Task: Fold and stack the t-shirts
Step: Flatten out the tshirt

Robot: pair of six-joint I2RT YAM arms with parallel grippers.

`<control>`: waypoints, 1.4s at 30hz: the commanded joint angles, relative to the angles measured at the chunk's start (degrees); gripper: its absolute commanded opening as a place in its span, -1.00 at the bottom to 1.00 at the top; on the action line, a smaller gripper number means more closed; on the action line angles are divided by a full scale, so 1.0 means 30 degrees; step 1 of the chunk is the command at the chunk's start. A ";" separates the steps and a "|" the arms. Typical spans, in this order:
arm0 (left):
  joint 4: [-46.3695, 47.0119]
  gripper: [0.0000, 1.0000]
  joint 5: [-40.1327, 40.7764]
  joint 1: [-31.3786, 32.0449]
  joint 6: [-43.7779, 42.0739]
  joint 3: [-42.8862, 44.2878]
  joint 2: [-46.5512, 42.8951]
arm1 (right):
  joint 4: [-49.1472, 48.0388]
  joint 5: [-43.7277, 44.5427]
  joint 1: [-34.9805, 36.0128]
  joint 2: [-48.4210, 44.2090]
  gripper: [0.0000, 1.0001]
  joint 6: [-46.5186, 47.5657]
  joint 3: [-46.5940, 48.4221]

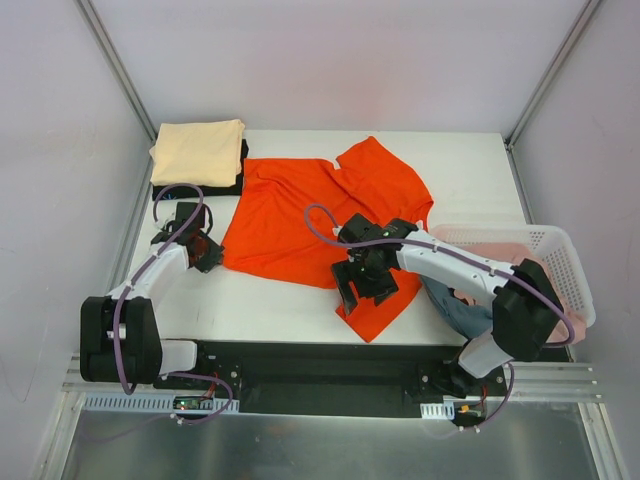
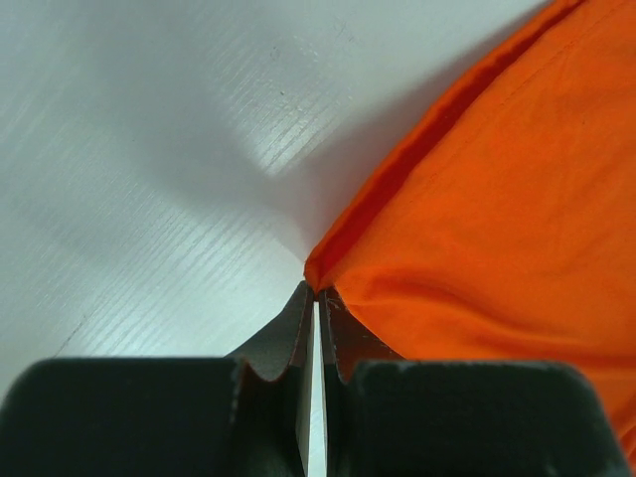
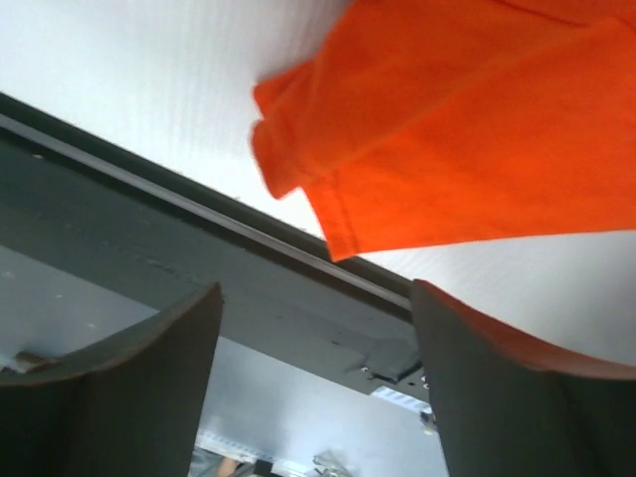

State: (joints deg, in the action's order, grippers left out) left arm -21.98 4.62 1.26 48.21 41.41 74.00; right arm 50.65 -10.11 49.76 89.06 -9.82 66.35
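Observation:
A bright orange-red t-shirt [image 1: 320,215] lies spread and rumpled across the middle of the white table. My left gripper [image 1: 205,250] is at its left edge and is shut on a corner of the cloth [image 2: 328,273], low to the table; the jaws [image 2: 316,293] are pressed together. My right gripper [image 1: 365,285] hovers over the shirt's near right part, open and empty. In the right wrist view its fingers [image 3: 316,298] are wide apart, with a sleeve end [image 3: 447,129] ahead. A folded cream shirt [image 1: 198,150] lies on a folded black one [image 1: 240,170] at the back left.
A white lattice basket [image 1: 545,240] stands at the right edge, holding pink cloth [image 1: 500,250]. Dusty blue cloth [image 1: 462,312] hangs beside it under the right arm. The table's near edge and a black rail [image 3: 199,229] lie just below the right gripper.

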 commanded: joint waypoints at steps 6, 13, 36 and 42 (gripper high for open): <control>-0.0379 -1.00 0.0217 -0.0126 -0.0482 -0.0209 -0.0906 | -0.0211 0.1350 0.1045 -0.3168 0.62 0.2538 -0.1894; -0.0379 -1.00 0.0159 -0.0155 -0.0453 -0.0209 -0.0818 | -0.2528 0.1728 0.3394 -0.0920 0.52 0.4125 -0.2488; -0.0496 -1.00 0.0481 -0.0126 -0.0307 -0.0356 -0.1052 | -0.3233 0.6706 0.3746 0.3248 -0.46 0.1021 -0.4156; -0.0526 -1.00 0.0276 -0.0126 -0.0424 0.0141 -0.1373 | -0.1477 0.9485 0.3221 0.0232 -0.99 0.0872 -0.2870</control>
State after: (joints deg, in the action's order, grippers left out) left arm -22.31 4.78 1.26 47.31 40.40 72.18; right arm 41.25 8.78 60.95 96.05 -5.80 56.53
